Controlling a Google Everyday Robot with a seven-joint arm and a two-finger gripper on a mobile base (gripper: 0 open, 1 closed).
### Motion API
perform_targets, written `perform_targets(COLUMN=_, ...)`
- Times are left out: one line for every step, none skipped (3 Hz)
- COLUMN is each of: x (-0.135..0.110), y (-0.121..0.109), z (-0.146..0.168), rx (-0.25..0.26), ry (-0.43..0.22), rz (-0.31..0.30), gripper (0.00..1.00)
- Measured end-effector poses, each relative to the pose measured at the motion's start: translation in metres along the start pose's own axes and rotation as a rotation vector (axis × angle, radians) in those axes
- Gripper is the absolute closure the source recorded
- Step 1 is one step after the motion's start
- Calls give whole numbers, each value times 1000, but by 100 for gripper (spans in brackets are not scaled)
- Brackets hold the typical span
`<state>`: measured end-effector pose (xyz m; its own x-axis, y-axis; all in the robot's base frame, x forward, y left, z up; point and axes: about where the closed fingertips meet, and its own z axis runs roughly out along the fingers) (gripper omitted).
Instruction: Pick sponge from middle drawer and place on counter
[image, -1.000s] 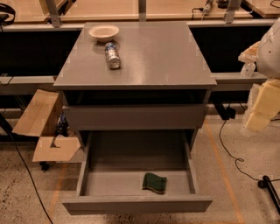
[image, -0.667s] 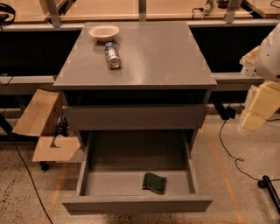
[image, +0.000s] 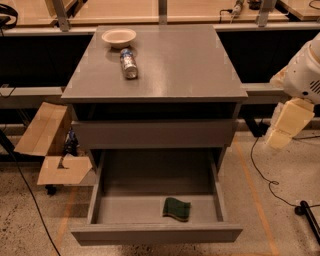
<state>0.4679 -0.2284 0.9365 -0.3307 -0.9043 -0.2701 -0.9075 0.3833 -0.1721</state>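
The sponge (image: 176, 208), dark green face up, lies in the front right part of the open middle drawer (image: 155, 233), which is pulled far out of the grey cabinet. The counter (image: 170, 70) is the cabinet's flat grey top. My gripper (image: 287, 125), a cream-coloured piece at the end of the white arm, hangs at the right edge of the view. It is beside the cabinet's right side, level with the closed upper drawer front, well above and to the right of the sponge. It holds nothing that I can see.
A white bowl (image: 118, 37) and a silver can (image: 129, 63) lying on its side sit on the counter's back left. An open cardboard box (image: 50, 145) stands left of the cabinet. Cables (image: 265, 180) lie on the floor at right. Wooden tables (image: 115, 10) run behind.
My arm and gripper have edged slightly to the left, toward the cabinet. The sponge, drawer, bowl and can have not moved.
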Motion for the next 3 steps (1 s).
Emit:
perform_targets(x=1, y=0, z=11, rx=-13, ry=-41, rz=85, gripper=0)
perform_targets(x=2, y=0, z=39, rx=-14, ry=-85, rz=205, gripper=0)
perform_targets(x=-2, y=-2, z=94, rx=38, ry=-86, rz=284, gripper=0)
